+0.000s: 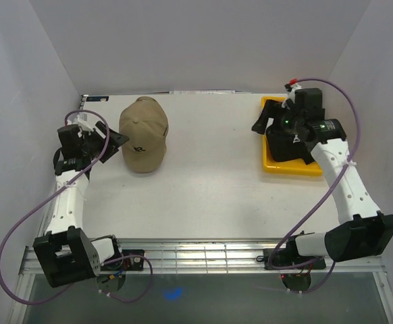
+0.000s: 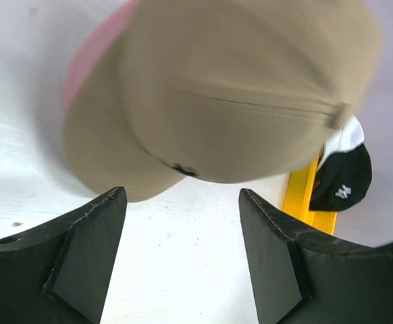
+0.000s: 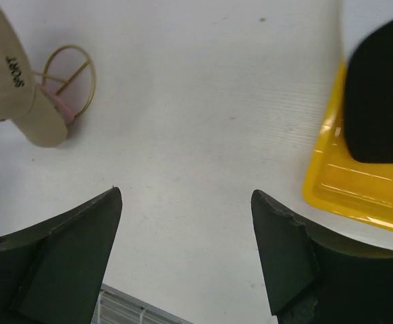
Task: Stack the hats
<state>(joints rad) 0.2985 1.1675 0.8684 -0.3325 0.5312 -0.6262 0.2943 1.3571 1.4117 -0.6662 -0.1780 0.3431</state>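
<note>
Left gripper [image 2: 181, 196] jaws spread wide, nothing between them, hanging just short of the tan cap [image 2: 237, 88]; right gripper [image 3: 186, 196] likewise wide open and empty, above bare table [image 3: 203, 88] beside the tray [image 3: 338, 196]; now the score: the tan cap sits on the pink cap [image 2: 92, 52] at the table's left side, only a pink edge peeking out, so that pair looks done; over in the tray the black cap [image 3: 382, 94] lies on the white cap [image 2: 348, 135]; purple one not in view, maybe buried; I'd call it past halfway, the tray caps and the tan pile yet to be joined.
</note>
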